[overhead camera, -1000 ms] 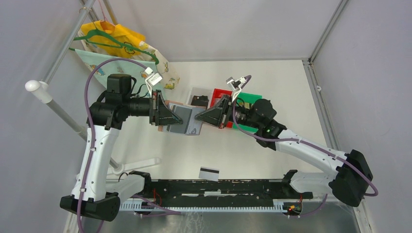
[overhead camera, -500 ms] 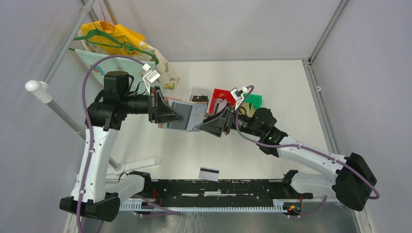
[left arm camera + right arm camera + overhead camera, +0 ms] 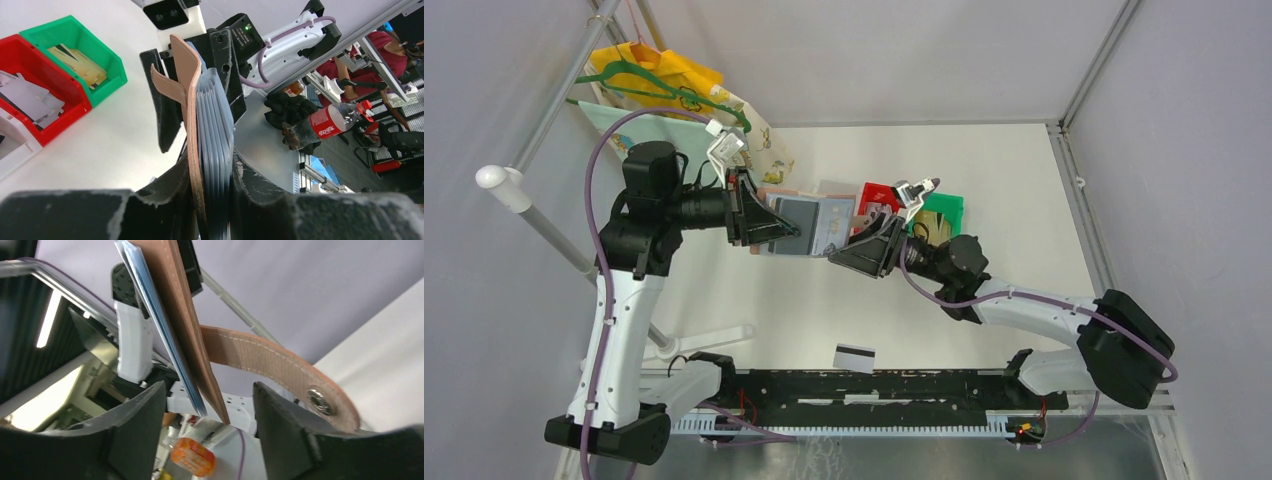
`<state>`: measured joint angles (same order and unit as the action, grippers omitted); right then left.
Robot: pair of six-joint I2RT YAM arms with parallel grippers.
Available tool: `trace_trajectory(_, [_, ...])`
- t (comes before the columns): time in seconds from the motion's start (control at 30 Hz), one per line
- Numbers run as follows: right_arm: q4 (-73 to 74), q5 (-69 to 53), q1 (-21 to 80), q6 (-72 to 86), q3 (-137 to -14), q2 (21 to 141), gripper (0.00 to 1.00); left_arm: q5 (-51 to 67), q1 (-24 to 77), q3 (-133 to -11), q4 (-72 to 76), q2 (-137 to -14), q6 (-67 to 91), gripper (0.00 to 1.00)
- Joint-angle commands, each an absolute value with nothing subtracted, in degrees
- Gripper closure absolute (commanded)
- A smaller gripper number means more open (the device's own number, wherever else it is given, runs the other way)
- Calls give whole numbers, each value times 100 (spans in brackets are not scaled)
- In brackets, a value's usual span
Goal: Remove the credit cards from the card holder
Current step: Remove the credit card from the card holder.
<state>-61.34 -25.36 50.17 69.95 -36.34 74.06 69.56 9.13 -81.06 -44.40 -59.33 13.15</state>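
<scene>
The card holder (image 3: 809, 225), reddish-brown leather with light blue clear pockets, hangs above the table's middle. My left gripper (image 3: 774, 235) is shut on its left end. In the left wrist view the holder (image 3: 210, 125) stands edge-on between the pads of that gripper (image 3: 212, 200). My right gripper (image 3: 849, 250) is open at the holder's right end. In the right wrist view the holder's lower corner (image 3: 175, 315) dips between the spread fingers of this gripper (image 3: 207, 410) without touching them, and the snap tab (image 3: 280, 370) curls right. One white credit card (image 3: 854, 357) with a black stripe lies near the front.
A white bin (image 3: 832, 192), a red bin (image 3: 881, 192) and a green bin (image 3: 946, 208) stand behind the holder; the red (image 3: 45, 75) and green (image 3: 75, 45) bins hold cards. A bag with a green hanger (image 3: 674, 90) hangs at back left by a pole (image 3: 534, 215).
My right gripper has gone from shut at the holder's right edge to open, and it has barely changed place. The left arm has tipped the holder slightly towards the back.
</scene>
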Motion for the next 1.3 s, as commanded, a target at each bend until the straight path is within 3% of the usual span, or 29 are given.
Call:
trace_trajectory(0.0, [-7551, -2380, 5118, 7539, -3826, 7536, 39, 7095, 923, -7985, -3817, -5724, 1791, 98])
trace_trajectory(0.1, [-7395, -2354, 5117, 7375, -3906, 7467, 66, 7056, 923, -7862, -3869, -5657, 1732, 94])
trace_trajectory(0.17, [-6781, -2374, 5104, 6995, -3942, 7254, 85, 6978, 927, -7840, -4094, -5626, 1493, 82])
trace_trajectory(0.23, [-5839, -2371, 5057, 6397, -4015, 6968, 100, 6800, 923, -7871, -4454, -5633, 1112, 63])
trace_trajectory(0.33, [-3699, -2381, 4978, 5048, -4470, 6526, 100, 6228, 925, -7999, -5022, -5660, 468, 30])
trace_trajectory(0.47, [-598, -2388, 4977, 2705, -5681, 6510, 100, 5462, 924, -8339, -5472, -5691, -390, 12])
trace_trajectory(0.6, [852, -3318, 4975, 1496, -6286, 6755, 100, 5516, 923, -8647, -5814, -5820, -1111, 9])
trace_trajectory(0.77, [1635, -3734, 5123, 711, -6786, 7037, 100, 6038, 931, -8730, -6575, -6023, -2108, 12])
trace_trajectory(0.9, [2041, -3789, 5326, 355, -7277, 7306, 100, 6247, 940, -8412, -6903, -6053, -2569, 19])
trace_trajectory(1.27, [2504, -3904, 5758, 45, -8364, 8004, 100, 6391, 1088, -8154, -8053, -6138, -3870, 26])
